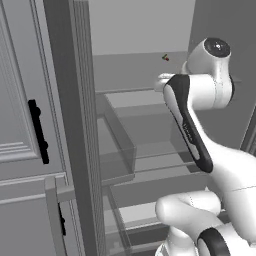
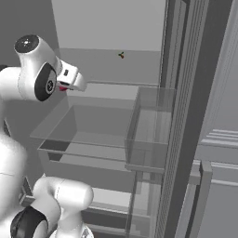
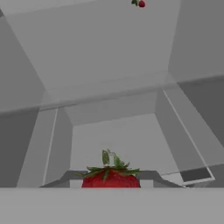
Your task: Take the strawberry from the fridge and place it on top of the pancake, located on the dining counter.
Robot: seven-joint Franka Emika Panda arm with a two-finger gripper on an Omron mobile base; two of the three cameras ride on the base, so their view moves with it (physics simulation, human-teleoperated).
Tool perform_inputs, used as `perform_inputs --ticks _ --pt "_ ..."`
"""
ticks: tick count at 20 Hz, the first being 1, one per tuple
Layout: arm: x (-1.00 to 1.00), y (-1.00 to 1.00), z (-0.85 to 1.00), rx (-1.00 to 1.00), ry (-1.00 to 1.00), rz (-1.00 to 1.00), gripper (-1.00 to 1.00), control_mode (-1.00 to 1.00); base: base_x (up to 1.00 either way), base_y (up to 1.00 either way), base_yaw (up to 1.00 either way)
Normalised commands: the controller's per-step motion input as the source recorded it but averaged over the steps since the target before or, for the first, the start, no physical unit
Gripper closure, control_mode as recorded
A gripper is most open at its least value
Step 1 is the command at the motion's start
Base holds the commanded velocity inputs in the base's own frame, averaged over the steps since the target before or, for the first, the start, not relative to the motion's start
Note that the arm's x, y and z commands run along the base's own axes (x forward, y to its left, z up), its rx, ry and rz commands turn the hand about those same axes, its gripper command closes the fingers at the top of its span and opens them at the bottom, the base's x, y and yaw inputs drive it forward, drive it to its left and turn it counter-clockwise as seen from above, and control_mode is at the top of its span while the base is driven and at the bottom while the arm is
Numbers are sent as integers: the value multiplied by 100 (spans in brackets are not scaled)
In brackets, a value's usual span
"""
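The arm reached into the open fridge (image 1: 145, 107), wrist raised over the upper glass shelf (image 2: 107, 90).

Hand view: the strawberry (image 3: 111, 176) sat at 6 o'clock, red body with green leaves on top, flanked at left and right by the two dark finger tips. The gripper (image 3: 111, 180) was part-way closed on the berry, one tip at each side of it. Contact looked made, though the lower part of the berry was cut off at the frame's bottom. Beyond it, the pale grey fridge interior ran back to the rear wall, with shelf edges slanting in from 9 and 3 o'clock.

Right base view: a small patch of red (image 2: 62, 88) showed at the wrist's underside, at about 9 o'clock in the frame, above the shelf. The finger tips themselves were hidden behind the white hand there.

A second tiny red item with a green bit (image 1: 165, 58) rested on the fridge's back ledge, at 12 o'clock in the hand view and well apart from the gripper. Too small to identify.

Left base view: a light grey cabinet (image 1: 22, 115) with a black handle (image 1: 38, 131) stood at 9 o'clock, beside the fridge's dark side panel.
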Motion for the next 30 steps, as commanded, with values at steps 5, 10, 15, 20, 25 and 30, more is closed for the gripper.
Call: perform_inputs --ticks 5,10,15,20,25,30 --pt "-100 0 -22 0 4 0 100 -100 0 0 0" --pt "-100 0 -23 0 11 0 100 -100 0 0 0" --pt "-74 0 -22 0 3 0 100 -100 0 0 0" --pt "-39 0 -7 0 -7 0 100 -100 0 0 0" --pt "0 0 0 0 0 0 100 100 -100 0 0" --pt "0 0 0 0 0 0 100 100 -100 0 0"
